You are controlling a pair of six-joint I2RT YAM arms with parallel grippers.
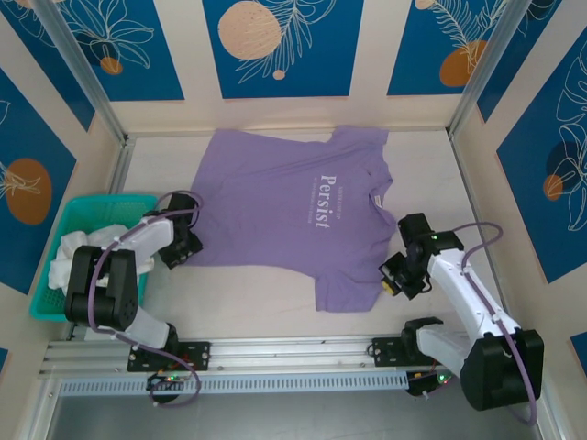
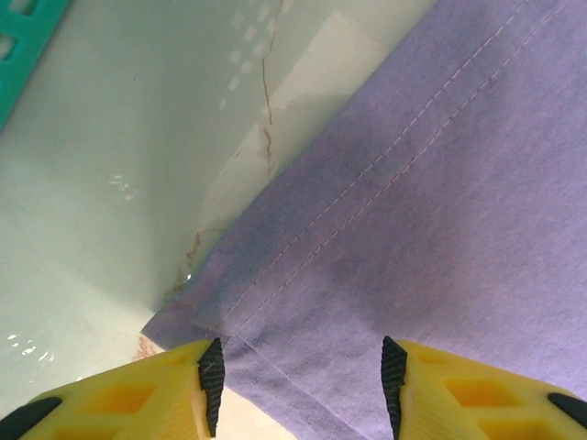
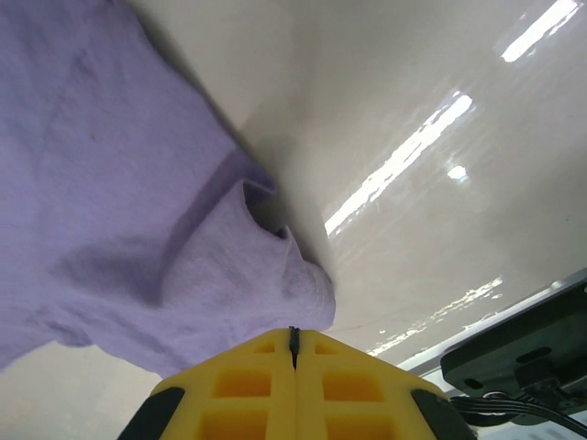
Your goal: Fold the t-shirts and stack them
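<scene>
- The lavender t-shirt (image 1: 293, 215) is lying spread flat on the tabletop (image 1: 257, 295), chest lettering facing up and collar pointing toward the right arm.
- The left fingers (image 2: 212, 374) are standing spread, straddling the shirt's stitched hem corner without closing on it.
- The right fingers (image 3: 275, 357) are pressing together at the bunched sleeve edge. It cannot be told whether any fabric is being caught between them.
- The white t-shirts (image 1: 78, 249) are sitting crumpled in the teal basket (image 1: 101, 200) at the tabletop's left side.
</scene>
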